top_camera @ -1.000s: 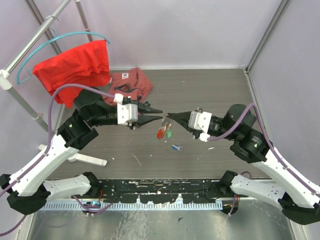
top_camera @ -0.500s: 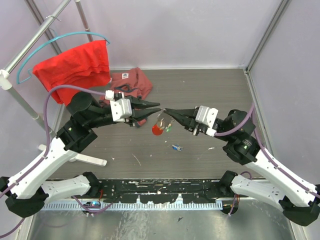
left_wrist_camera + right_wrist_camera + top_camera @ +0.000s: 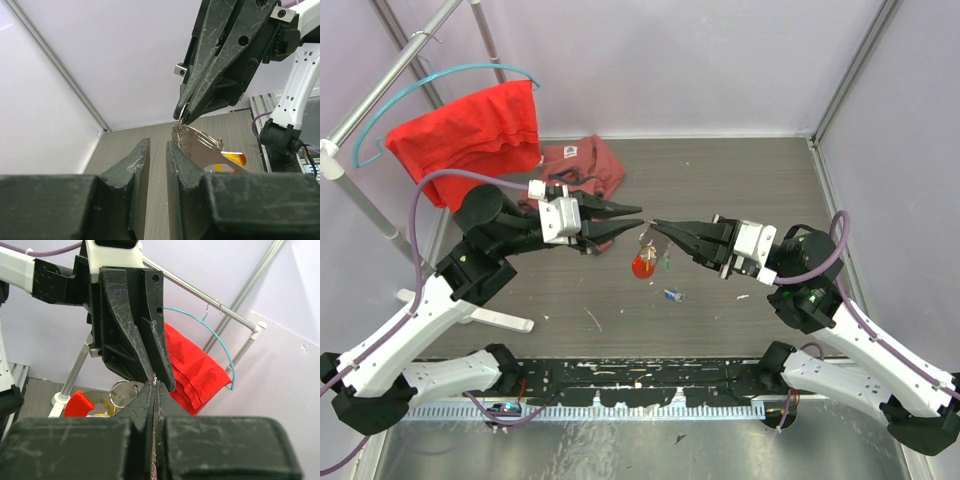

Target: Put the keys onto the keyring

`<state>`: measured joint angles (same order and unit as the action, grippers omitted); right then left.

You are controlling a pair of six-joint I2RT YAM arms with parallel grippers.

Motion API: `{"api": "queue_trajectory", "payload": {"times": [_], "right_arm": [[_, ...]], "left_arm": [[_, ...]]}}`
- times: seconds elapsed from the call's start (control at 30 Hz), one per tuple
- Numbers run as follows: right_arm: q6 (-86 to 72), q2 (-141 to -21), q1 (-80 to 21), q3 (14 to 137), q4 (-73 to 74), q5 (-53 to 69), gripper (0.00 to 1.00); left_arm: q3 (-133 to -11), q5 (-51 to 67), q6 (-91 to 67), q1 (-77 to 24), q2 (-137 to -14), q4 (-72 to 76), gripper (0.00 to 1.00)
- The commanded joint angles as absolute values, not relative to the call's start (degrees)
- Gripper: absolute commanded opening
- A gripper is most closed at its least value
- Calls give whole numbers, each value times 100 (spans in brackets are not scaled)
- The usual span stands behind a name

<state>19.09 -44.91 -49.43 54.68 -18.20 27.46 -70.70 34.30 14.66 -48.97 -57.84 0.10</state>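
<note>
Left wrist view: right claw (image 3: 181,116) clamped on the keyring (image 3: 199,136), likely light, stiff, slippery wire; left claw (image 3: 157,145) just beneath, narrowly parted, should pinch its coil

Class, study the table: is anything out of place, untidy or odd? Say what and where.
One blue-headed key lies alone on the table, apart from the keyring bunch held up in the air. A reddish garment sits crumpled at the back left, and white flecks litter the near edge.

Rack pole (image 3: 362,195) and hanging red cloth (image 3: 470,130) obstruct far left; right side open.
</note>
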Motion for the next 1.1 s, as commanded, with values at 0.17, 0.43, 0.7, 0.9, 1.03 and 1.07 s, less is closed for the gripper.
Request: {"api": "queue_trajectory", "payload": {"times": [0.17, 0.43, 0.7, 0.9, 1.03, 1.07], "right_arm": [[1942, -4491, -4957, 5724, -1978, 3047, 1], [1948, -4491, -4957, 5768, -1926, 3097, 1], [2023, -4361, -4957, 5832, -1822, 3041, 1], [2133, -4290, -4957, 5935, -1643, 3041, 1], [2179, -4279, -4957, 5983, -1579, 3050, 1], [2183, -4280, -4957, 5983, -1576, 3047, 1]], "left_arm": [[-7033, 3932, 1209, -4900, -5711, 525, 24], [-7014, 4450, 1193, -4902, -5703, 483, 21], [-7004, 4310, 1394, -4897, -5687, 291, 23], [-6974, 4176, 1413, -4899, -5657, 290, 23], [-6963, 4145, 1406, -4900, -5641, 316, 23], [-6973, 4166, 1406, -4902, -5650, 324, 24]]}}
